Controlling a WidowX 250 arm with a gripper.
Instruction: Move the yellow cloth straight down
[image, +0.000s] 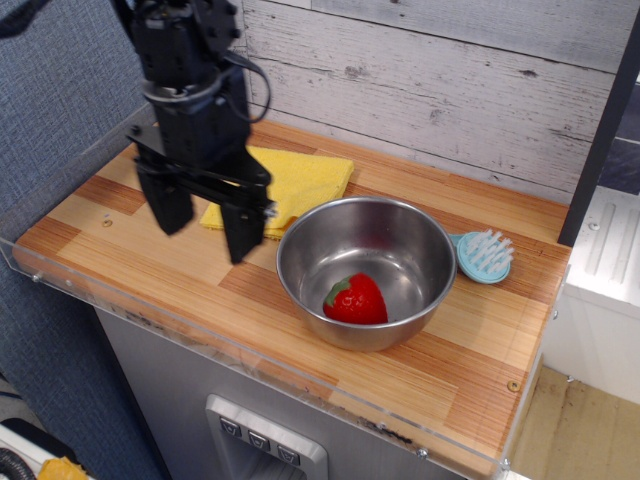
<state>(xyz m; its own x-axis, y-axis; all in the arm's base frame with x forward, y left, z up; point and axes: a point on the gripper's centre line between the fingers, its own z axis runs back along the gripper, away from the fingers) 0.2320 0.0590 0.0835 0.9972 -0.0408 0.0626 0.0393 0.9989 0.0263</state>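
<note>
- Yellow cloth (296, 184) flat on wooden surface (150, 260), beside steel bowl (366, 268).
- Gripper (205, 222) above cloth's left edge, fingers (243, 230) spread, grasping nothing, moving away from the bowl.

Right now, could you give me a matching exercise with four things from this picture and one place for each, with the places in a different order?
Things:
1. yellow cloth
2. strawberry
3. blue brush
4. hand

Places:
A. inside the steel bowl
B. right of the bowl, on the wood
C. open, above the counter's left part
D. behind and left of the bowl, flat on the wood

Pairs: 1-D, 2-A, 3-B, 4-C
</note>
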